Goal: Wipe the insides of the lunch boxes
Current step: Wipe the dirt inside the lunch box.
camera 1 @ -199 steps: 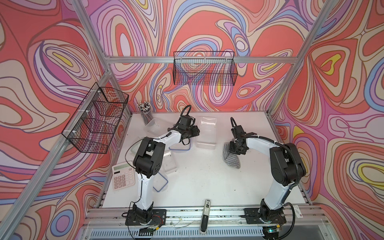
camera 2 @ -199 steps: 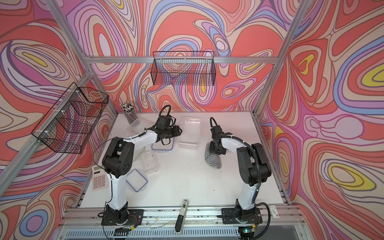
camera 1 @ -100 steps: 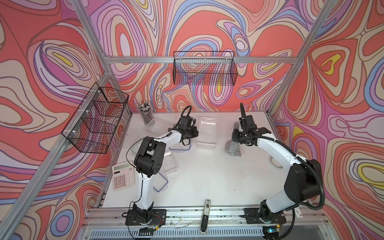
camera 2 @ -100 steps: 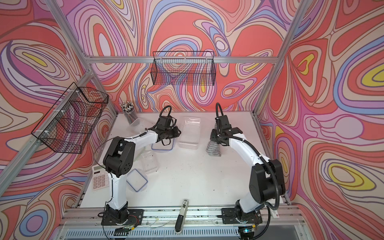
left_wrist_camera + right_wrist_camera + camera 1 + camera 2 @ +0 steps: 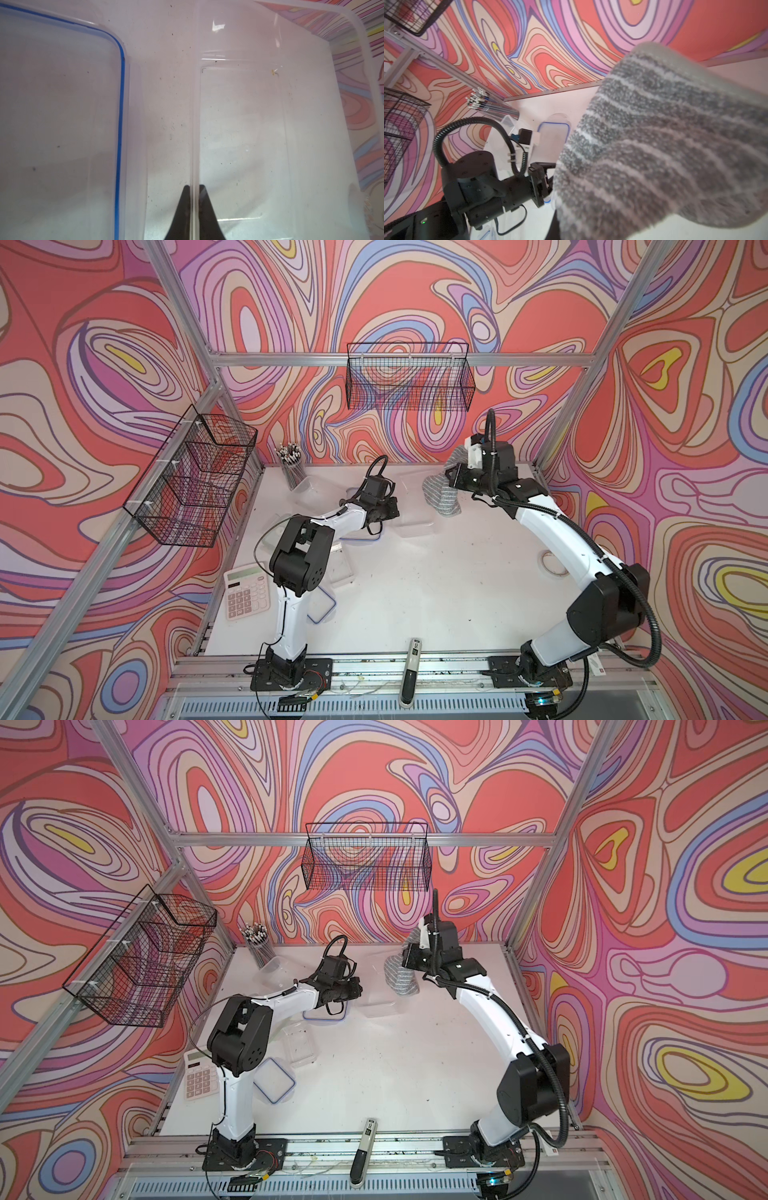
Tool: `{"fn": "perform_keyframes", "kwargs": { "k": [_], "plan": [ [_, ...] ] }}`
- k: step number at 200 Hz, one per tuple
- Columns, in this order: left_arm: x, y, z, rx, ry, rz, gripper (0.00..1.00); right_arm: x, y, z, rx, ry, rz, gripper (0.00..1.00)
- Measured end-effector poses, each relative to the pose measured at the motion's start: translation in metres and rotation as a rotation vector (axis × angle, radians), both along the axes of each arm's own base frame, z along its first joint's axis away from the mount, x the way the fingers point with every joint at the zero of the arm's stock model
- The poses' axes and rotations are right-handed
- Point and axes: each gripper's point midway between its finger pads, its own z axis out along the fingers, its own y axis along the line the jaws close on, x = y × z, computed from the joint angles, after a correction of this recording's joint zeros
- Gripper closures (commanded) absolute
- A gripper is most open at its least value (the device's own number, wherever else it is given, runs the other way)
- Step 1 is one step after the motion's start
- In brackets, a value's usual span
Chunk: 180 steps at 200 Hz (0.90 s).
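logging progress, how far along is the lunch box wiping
Done: the large clear plastic tub is open, a blue-rimmed clear lid beside it. In hand: the left gripper pinches the tub's wall in its jaws; the right gripper holds the grey striped cloth raised nearby. Left: cloth not yet inside; whether the smaller clear tubs were wiped is unclear.

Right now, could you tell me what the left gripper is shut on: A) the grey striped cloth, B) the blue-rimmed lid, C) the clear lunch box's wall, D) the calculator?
C: in the left wrist view, the left gripper pinches the clear lunch box by its wall, beside the untouched blue-rimmed lid.
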Motion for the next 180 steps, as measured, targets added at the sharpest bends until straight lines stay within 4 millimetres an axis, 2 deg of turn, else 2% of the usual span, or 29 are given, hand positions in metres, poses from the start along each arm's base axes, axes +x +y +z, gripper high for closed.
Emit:
{"fn": "perform_keyframes", "kwargs": {
  "k": [22, 50, 65, 86, 129, 180],
  "plan": [
    [-0.008, -0.003, 0.002, 0.019, -0.006, -0.002, 0.97, 0.011, 0.031, -0.025, 0.008, 0.042, 0.065, 1.00],
    [-0.022, -0.003, 0.005, 0.063, -0.010, 0.010, 1.00, 0.016, 0.057, -0.077, -0.007, 0.145, 0.119, 1.00],
    [-0.029, -0.001, 0.009, 0.085, -0.015, 0.028, 1.00, 0.017, 0.061, -0.100, -0.018, 0.195, 0.122, 1.00],
    [-0.044, 0.003, 0.017, 0.109, -0.034, 0.061, 1.00, 0.015, 0.061, -0.121, -0.022, 0.239, 0.114, 1.00],
    [-0.075, -0.002, 0.028, 0.129, -0.058, 0.090, 1.00, -0.006, 0.060, -0.169, -0.040, 0.351, 0.102, 1.00],
    [-0.088, -0.008, 0.023, 0.146, -0.046, 0.099, 1.00, -0.034, 0.087, -0.222, -0.064, 0.465, 0.124, 1.00]
  ]
}}
